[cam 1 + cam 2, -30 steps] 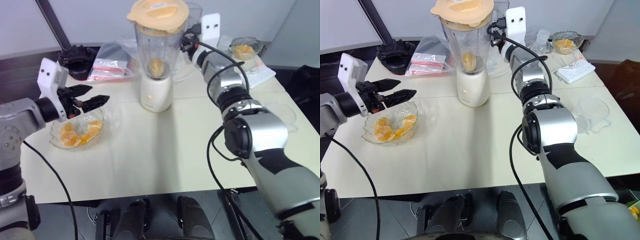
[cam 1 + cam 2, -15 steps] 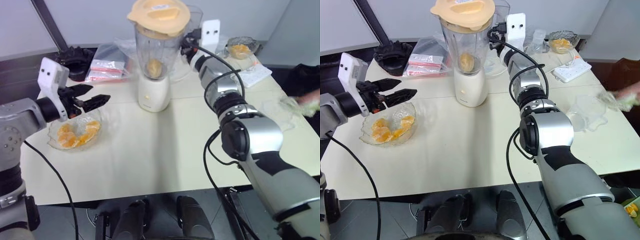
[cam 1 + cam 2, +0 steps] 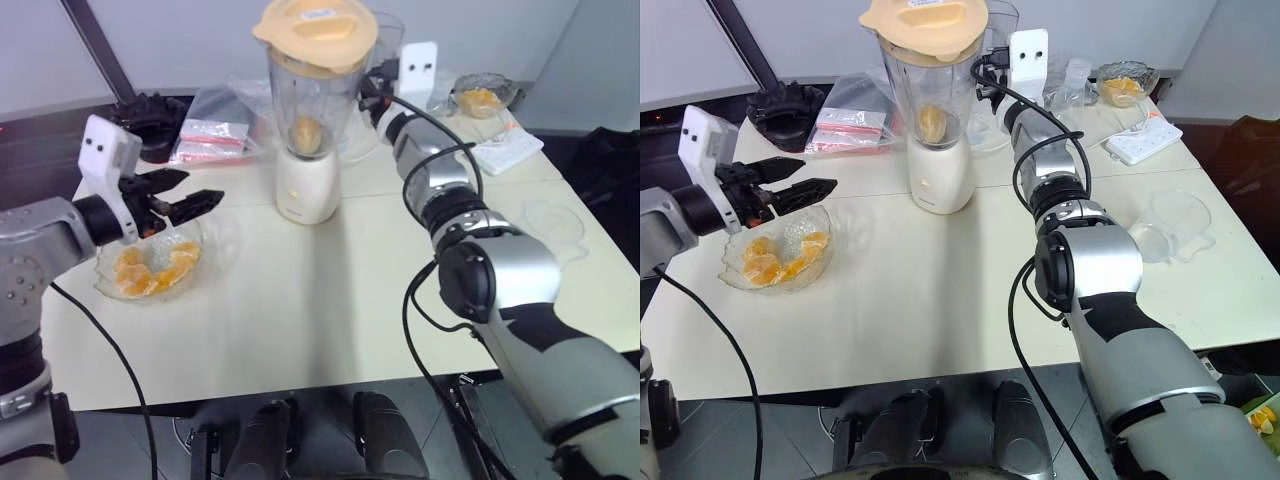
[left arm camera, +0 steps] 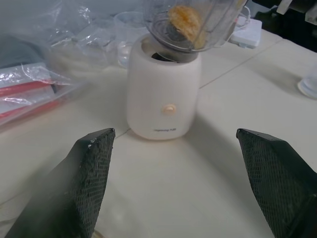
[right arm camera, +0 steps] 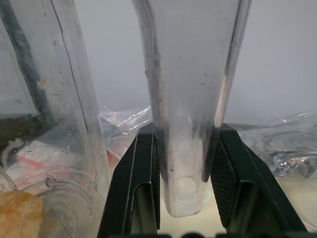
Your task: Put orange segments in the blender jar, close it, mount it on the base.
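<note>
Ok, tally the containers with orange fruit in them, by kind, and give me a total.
glass bowls: 2 (near bowl, far bowl)
blender jar: 1
total: 3

Blender assembled at the table's far side

We see the blender jar, capped by its pale-orange lid, seated on the base; our right gripper is at its handle side, our left gripper spread wide above the glass bowl of orange segments.
</note>
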Controlling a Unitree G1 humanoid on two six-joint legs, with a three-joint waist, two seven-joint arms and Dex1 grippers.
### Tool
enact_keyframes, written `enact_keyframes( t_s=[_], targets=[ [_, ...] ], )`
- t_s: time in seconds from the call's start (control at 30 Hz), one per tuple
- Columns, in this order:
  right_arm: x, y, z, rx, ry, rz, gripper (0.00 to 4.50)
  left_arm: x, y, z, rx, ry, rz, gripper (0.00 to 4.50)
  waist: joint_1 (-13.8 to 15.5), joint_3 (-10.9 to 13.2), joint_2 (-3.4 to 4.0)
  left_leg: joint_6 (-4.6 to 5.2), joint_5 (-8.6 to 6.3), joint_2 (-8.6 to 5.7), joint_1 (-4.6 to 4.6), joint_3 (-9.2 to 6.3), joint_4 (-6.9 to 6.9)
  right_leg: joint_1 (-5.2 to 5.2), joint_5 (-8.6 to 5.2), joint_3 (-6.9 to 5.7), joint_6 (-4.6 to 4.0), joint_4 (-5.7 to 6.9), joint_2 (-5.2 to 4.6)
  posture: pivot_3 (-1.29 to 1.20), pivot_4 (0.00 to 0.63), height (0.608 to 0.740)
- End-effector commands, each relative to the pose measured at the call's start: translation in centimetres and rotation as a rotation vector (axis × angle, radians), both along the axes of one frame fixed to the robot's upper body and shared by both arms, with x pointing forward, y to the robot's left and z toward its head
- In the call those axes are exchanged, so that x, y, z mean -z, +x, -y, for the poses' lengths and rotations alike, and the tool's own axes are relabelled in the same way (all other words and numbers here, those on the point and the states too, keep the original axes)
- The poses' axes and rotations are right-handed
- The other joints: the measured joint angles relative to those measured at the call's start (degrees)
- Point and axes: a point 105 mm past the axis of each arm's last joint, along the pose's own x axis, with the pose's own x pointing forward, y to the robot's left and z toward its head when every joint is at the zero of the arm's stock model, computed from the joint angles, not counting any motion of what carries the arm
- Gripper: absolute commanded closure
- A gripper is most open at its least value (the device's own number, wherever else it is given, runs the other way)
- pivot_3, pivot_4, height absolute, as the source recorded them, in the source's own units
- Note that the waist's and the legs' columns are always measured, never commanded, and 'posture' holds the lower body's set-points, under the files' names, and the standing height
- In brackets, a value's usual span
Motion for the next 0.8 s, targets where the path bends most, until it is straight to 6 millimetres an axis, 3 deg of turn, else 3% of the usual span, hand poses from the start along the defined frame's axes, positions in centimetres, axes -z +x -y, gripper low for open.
enact_keyframes(
  t_s=[0.03, 0.23, 0.4, 0.5, 0.8],
  targets=[
    [-3.0, -0.4, -0.7, -0.007, -0.006, 0.089, 3.68, -1.2, -0.6, -0.1, -0.012, 0.021, 0.045, 0.38, 0.0, 0.0, 0.00, 0.00, 0.00, 0.00, 0.00, 0.00, 0.00, 0.00, 0.00, 0.00, 0.00, 0.00, 0.00, 0.00, 0.150, 0.740],
    [-2.7, -0.3, -0.8, -0.003, -0.014, 0.073, 3.68, -1.2, -1.0, 0.0, -0.014, 0.024, 0.043, 0.38, 0.0, 0.0, 0.00, 0.00, 0.00, 0.00, 0.00, -0.01, 0.02, 0.02, 0.00, 0.00, 0.00, 0.01, 0.00, 0.00, 0.150, 0.740],
    [-1.0, 0.1, -1.3, 0.003, -0.056, -0.042, 3.68, -1.2, -1.0, 0.0, -0.016, 0.026, 0.040, 0.38, 0.0, 0.0, -0.01, 0.00, 0.00, 0.01, 0.03, -0.01, 0.02, 0.02, 0.00, 0.00, -0.01, 0.02, 0.02, 0.00, 0.150, 0.740],
    [-0.7, 0.4, -0.6, 0.049, -0.048, -0.086, 3.68, -1.1, -0.9, 0.2, -0.014, 0.021, 0.042, 0.38, 0.0, 0.0, -0.02, 0.00, 0.00, 0.01, 0.11, -0.01, 0.02, 0.11, -0.01, 0.00, -0.02, 0.01, 0.02, 0.00, 0.150, 0.740],
    [-2.0, 0.6, 0.6, 0.129, -0.014, -0.101, 3.68, -1.0, -0.5, 0.8, 0.003, 0.007, 0.048, 0.38, 0.0, 0.0, -0.04, 0.00, 0.00, 0.01, 0.16, -0.03, 0.04, 0.18, -0.01, -0.01, -0.03, 0.01, 0.02, 0.00, 0.150, 0.740]
  ],
)
